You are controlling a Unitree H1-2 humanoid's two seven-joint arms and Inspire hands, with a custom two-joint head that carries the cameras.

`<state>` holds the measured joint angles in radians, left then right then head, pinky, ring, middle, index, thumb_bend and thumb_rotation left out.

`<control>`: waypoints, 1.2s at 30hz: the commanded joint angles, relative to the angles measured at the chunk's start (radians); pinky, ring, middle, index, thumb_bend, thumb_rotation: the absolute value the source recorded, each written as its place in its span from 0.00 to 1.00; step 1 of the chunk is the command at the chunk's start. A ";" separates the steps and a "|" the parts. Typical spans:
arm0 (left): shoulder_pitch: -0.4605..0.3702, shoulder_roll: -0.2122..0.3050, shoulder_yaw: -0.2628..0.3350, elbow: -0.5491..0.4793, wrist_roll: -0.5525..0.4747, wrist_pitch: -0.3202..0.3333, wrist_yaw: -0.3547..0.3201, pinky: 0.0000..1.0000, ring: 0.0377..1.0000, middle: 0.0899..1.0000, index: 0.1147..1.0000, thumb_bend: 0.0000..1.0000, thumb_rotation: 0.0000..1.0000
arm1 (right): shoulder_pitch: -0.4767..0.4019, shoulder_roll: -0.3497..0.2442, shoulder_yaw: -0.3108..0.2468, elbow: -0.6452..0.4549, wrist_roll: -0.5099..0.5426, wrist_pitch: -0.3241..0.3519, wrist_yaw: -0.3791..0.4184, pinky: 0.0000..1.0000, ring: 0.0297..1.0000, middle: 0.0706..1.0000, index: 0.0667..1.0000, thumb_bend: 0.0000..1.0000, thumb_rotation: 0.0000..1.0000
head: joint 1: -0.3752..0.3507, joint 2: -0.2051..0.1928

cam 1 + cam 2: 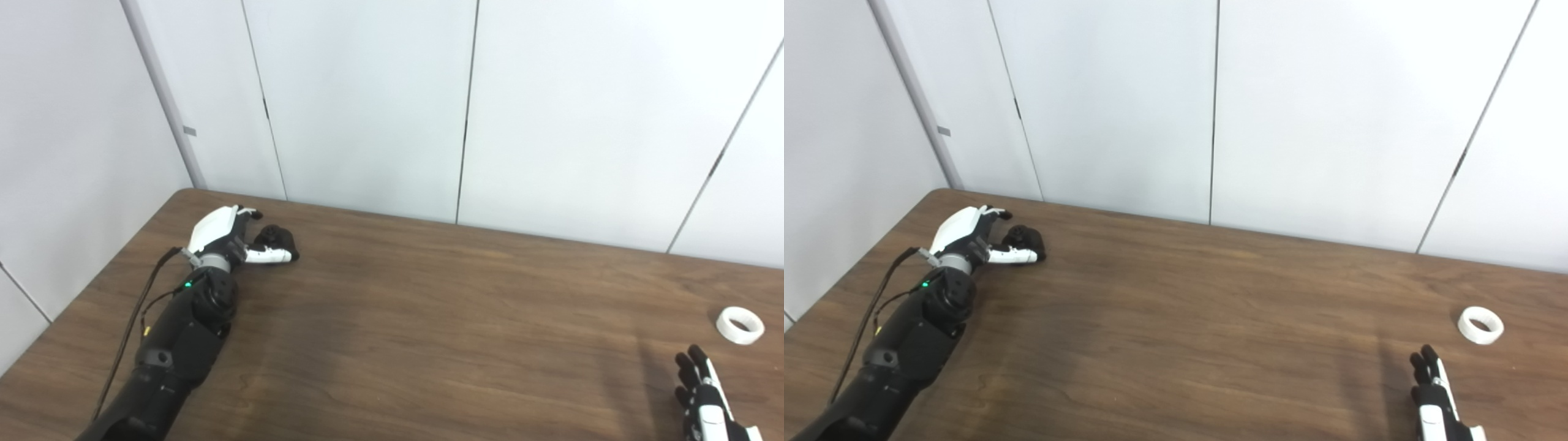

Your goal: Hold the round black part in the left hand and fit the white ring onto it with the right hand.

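Observation:
The round black part lies on the brown table at the far left, also in the right eye view. My left hand rests beside it, fingers apart. Its white thumb lies along the part's near side and its fingers reach behind the part; no closed hold shows. The white ring lies flat on the table at the far right, also in the right eye view. My right hand is at the bottom right corner, fingers stretched out and empty, a little short of the ring and to its left.
White wall panels stand right behind the table's far edge and along its left side. The table's left edge runs close to my left arm. A black cable hangs along that arm.

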<state>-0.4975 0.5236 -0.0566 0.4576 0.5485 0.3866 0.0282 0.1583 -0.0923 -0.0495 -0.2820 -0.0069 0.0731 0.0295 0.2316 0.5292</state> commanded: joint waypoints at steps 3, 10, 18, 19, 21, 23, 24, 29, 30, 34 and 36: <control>-0.072 0.043 -0.007 0.013 0.016 -0.019 0.034 1.00 1.00 0.99 0.83 1.00 0.40 | 0.026 0.010 0.001 -0.043 0.009 -0.018 -0.002 1.00 1.00 0.97 0.99 0.36 1.00 | -0.004 0.000; -0.097 0.040 -0.032 0.067 0.022 -0.007 0.038 1.00 1.00 0.99 0.83 1.00 0.38 | 0.028 0.010 0.003 -0.045 0.004 -0.022 -0.003 1.00 1.00 0.96 0.99 0.35 1.00 | -0.010 0.001; -0.118 0.039 -0.052 0.107 0.017 -0.004 0.034 1.00 1.00 0.98 0.82 1.00 0.38 | 0.034 0.008 0.008 -0.054 -0.004 -0.018 -0.002 1.00 1.00 0.97 0.99 0.39 1.00 | -0.016 0.003; -0.119 0.038 -0.052 0.107 0.015 -0.004 0.032 1.00 1.00 0.97 0.82 1.00 0.37 | 0.035 0.007 0.008 -0.055 -0.004 -0.020 -0.001 1.00 1.00 0.97 0.99 0.39 1.00 | -0.018 0.004; -0.123 0.038 -0.054 0.113 0.014 -0.006 0.029 1.00 1.00 0.97 0.82 1.00 0.37 | 0.036 0.007 0.009 -0.060 -0.007 -0.014 -0.002 1.00 1.00 0.97 0.99 0.40 1.00 | -0.018 0.004; -0.128 0.039 -0.057 0.120 0.011 -0.009 0.024 1.00 1.00 0.97 0.82 1.00 0.38 | 0.039 0.009 0.010 -0.067 -0.009 -0.005 -0.003 1.00 1.00 0.97 0.99 0.40 1.00 | -0.018 0.005; -0.129 0.039 -0.056 0.121 0.008 -0.010 0.022 1.00 1.00 0.97 0.81 1.00 0.38 | 0.039 0.009 0.010 -0.068 -0.009 -0.006 -0.003 1.00 1.00 0.97 0.99 0.39 1.00 | -0.018 0.006; -0.133 0.036 -0.054 0.133 -0.007 -0.025 0.023 1.00 1.00 0.95 0.78 1.00 0.36 | 0.039 0.007 0.010 -0.061 -0.012 -0.014 -0.004 1.00 1.00 0.97 0.99 0.40 1.00 | -0.020 0.006; -0.134 0.035 -0.053 0.137 -0.009 -0.028 0.024 1.00 1.00 0.95 0.77 1.00 0.36 | 0.039 0.007 0.009 -0.057 -0.012 -0.019 -0.004 1.00 1.00 0.97 0.99 0.40 1.00 | -0.020 0.006; -0.135 0.033 -0.053 0.140 -0.014 -0.024 0.019 1.00 1.00 0.95 0.76 1.00 0.36 | 0.039 0.008 0.009 -0.053 -0.013 -0.019 -0.005 1.00 1.00 0.96 0.99 0.40 1.00 | -0.021 0.007; -0.135 0.033 -0.053 0.140 -0.017 -0.024 0.017 1.00 1.00 0.95 0.76 1.00 0.36 | 0.040 0.009 0.009 -0.054 -0.015 -0.017 -0.006 1.00 1.00 0.96 0.99 0.40 1.00 | -0.021 0.007</control>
<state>-0.5781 0.5248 -0.1138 0.6096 0.5323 0.3746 0.0320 0.1638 -0.0918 -0.0430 -0.3056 -0.0188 0.0786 0.0293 0.2102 0.5354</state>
